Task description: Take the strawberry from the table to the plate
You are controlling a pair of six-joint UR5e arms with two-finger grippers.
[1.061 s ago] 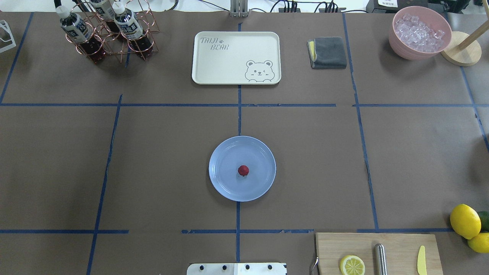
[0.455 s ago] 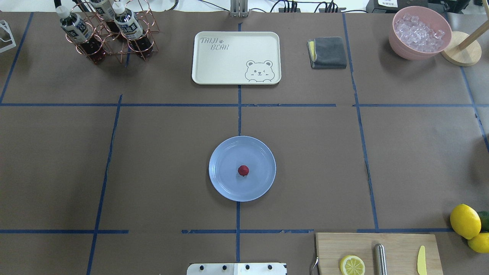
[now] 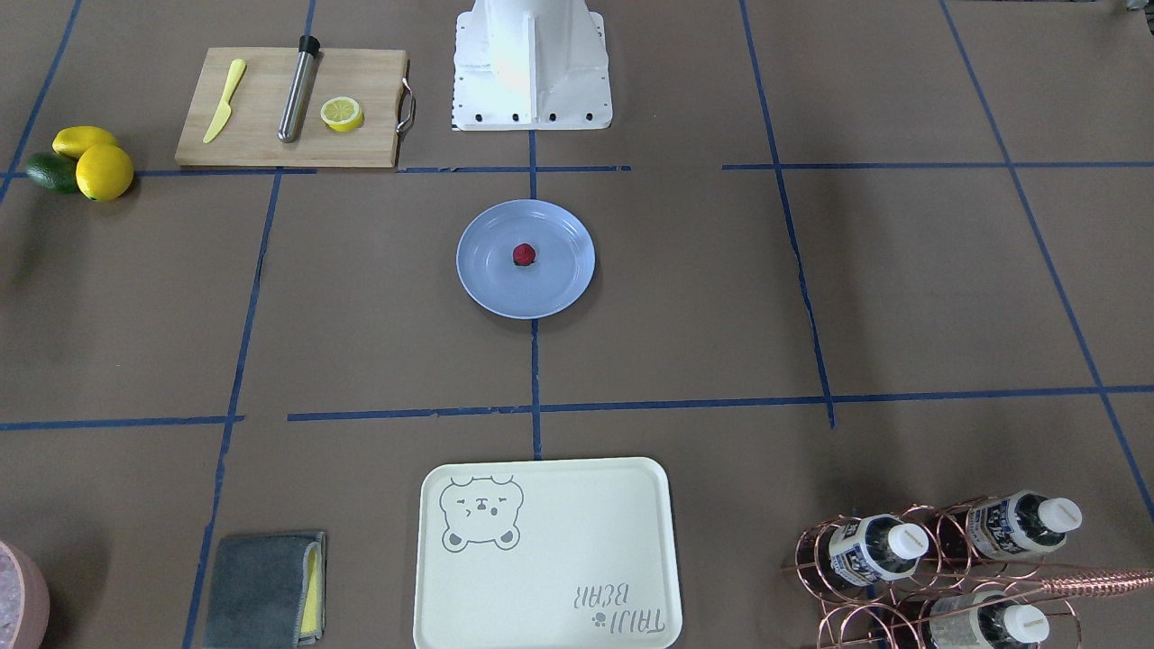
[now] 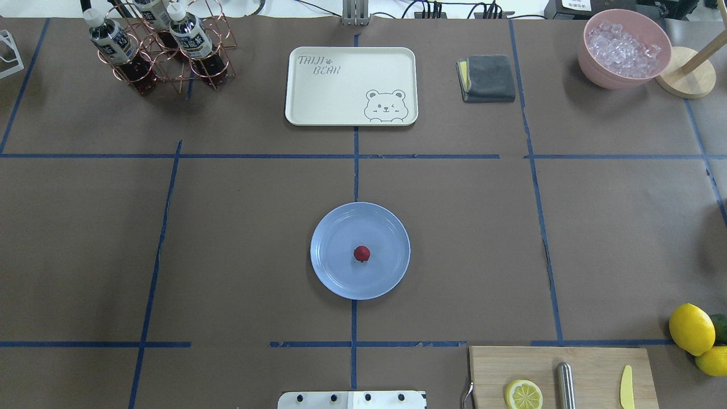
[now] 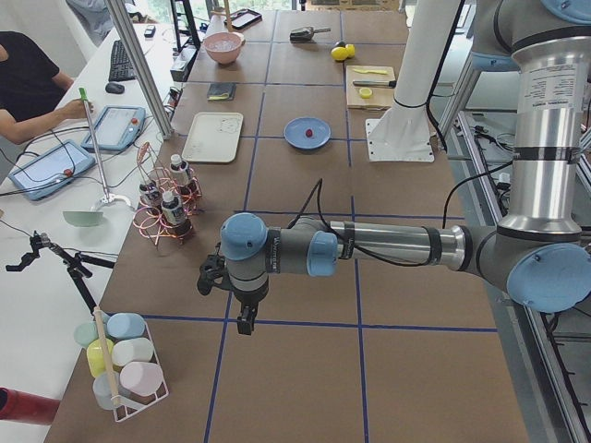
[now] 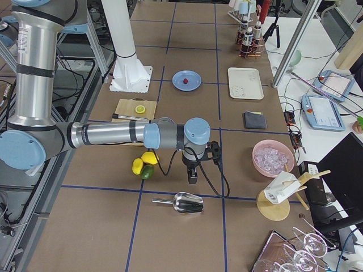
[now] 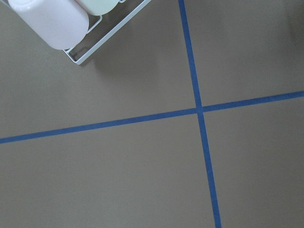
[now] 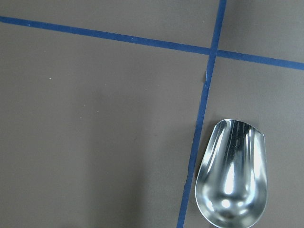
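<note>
The small dark-red strawberry (image 4: 362, 253) (image 3: 523, 255) lies near the middle of the light-blue plate (image 4: 338, 236) (image 3: 563, 270), which sits on the brown table (image 4: 255, 227) at its centre. Neither gripper appears in the overhead or front views. In the exterior left view the left gripper (image 5: 242, 323) hangs over bare table far from the plate (image 5: 297, 129). The exterior right view shows the right gripper (image 6: 193, 178) above the table beside the lemons, also far from the plate (image 6: 194, 76). I cannot tell whether either gripper is open or shut.
A cream bear tray (image 4: 351, 85), a copper bottle rack (image 4: 159, 45), a grey cloth (image 4: 487, 78) and a pink bowl of ice (image 4: 623, 48) line the far edge. The cutting board (image 4: 590, 369) and lemons (image 4: 691, 328) lie near right. A metal scoop (image 8: 232, 180) lies under the right wrist.
</note>
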